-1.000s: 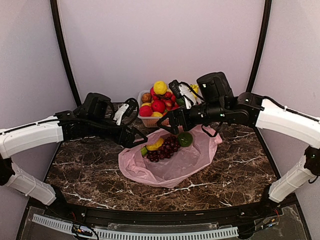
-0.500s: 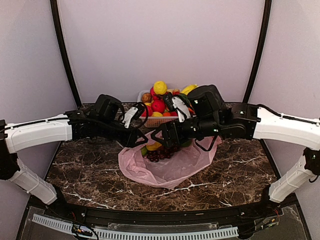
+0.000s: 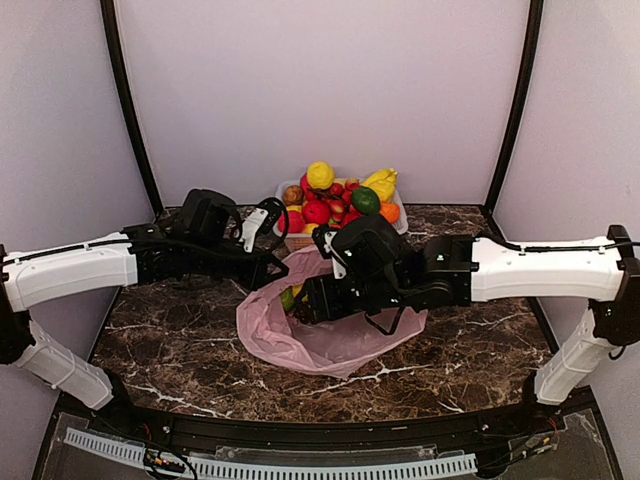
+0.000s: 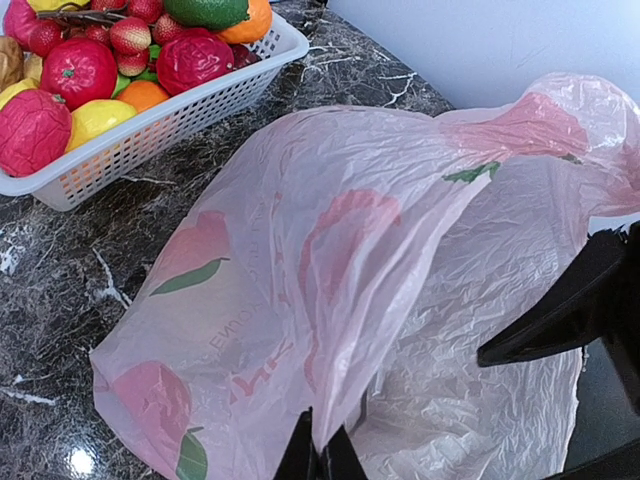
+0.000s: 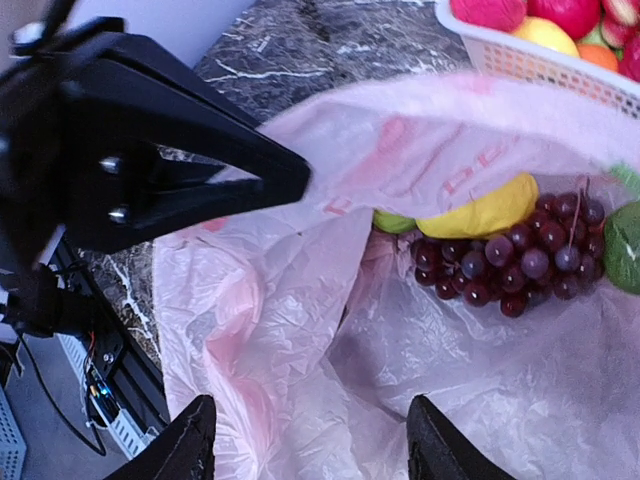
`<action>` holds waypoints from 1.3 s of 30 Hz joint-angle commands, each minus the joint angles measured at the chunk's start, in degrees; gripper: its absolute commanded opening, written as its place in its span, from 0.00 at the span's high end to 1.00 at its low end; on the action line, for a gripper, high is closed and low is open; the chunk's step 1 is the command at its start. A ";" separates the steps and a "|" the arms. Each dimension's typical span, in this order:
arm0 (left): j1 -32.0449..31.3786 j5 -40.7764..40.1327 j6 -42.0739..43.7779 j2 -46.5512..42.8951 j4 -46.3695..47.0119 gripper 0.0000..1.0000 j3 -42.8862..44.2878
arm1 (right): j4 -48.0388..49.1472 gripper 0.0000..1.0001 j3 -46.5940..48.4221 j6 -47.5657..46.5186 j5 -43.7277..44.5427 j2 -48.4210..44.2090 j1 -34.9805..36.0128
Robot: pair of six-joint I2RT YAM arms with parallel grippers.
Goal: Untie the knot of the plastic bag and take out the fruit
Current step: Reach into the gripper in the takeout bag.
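The plastic bag lies mid-bench, at 6 o'clock from the white basket, with the fruit inside, its 10 o'clock edge pinched in the left end effector, the right end effector spread apart over its mouth.

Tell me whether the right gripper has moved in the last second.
Yes. The right gripper has moved left and nearer, away from the white basket, over the plastic bag.

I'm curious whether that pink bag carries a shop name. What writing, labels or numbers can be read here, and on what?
On the plastic bag, left wrist view: pink lettering showing reversed through the film, too faint to read.
Same bag, right wrist view: pink letters, too blurred to read.
No other writing shows.
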 commanded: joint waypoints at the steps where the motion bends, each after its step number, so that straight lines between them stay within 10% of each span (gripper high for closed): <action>1: -0.12 0.82 -1.55 -2.58 3.32 0.99 -1.04 | -3.37 0.39 1.31 6.38 2.09 3.84 0.41; 22: -0.04 6.34 -1.09 -4.10 7.88 0.99 -3.71 | -6.74 0.37 3.85 30.33 11.67 13.54 -4.97; 39: -0.04 11.15 0.91 -1.66 7.15 0.99 -6.74 | -0.95 0.19 8.62 21.44 10.43 23.81 -14.17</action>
